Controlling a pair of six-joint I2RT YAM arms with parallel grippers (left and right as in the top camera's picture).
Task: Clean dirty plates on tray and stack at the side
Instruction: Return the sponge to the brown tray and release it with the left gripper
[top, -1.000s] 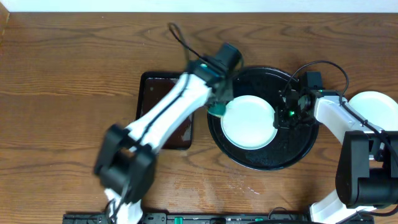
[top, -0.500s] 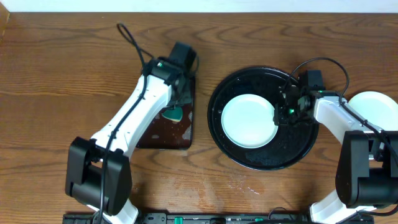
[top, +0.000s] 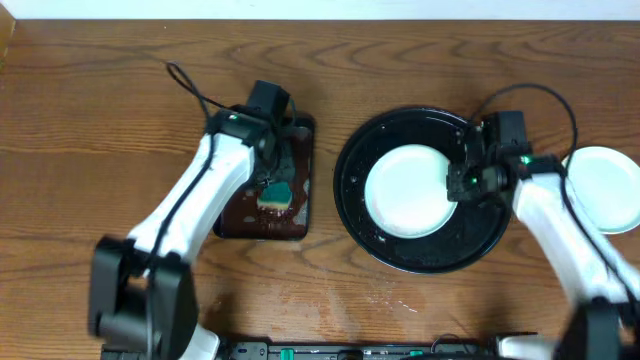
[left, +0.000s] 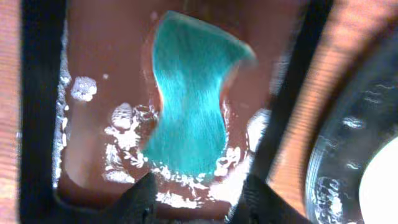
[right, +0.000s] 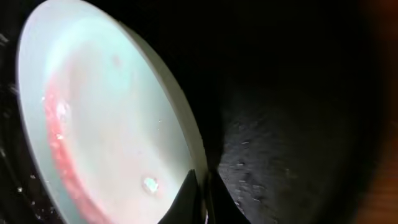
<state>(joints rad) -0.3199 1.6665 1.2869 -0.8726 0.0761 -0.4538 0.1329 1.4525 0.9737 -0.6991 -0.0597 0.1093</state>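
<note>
Since half a second ago the left gripper (left: 200, 194) has moved further along the small dark-brown rectangular tray (top: 238, 218). The pale mint round plastic plate (top: 405, 190) has shifted slightly rightward inside the large round glossy black tray (top: 420, 258).

In the left wrist view the jaws stand wide apart and hold nothing. The teal sponge (left: 193, 106) lies just ahead of them on the wet, foamy floor of the brown tray.

In the right wrist view the right gripper (right: 200, 198) has its jaws pinched almost together on the mint plate's rim. A red sauce smear (right: 56, 143) curves along the plate's opposite edge. Whether the plate lies flat or is tipped up is unclear.

Further right, a second pale round plate (top: 605, 185) sits on the brown wood-grain tabletop (top: 100, 120), outside the black tray and partly behind the right arm.
</note>
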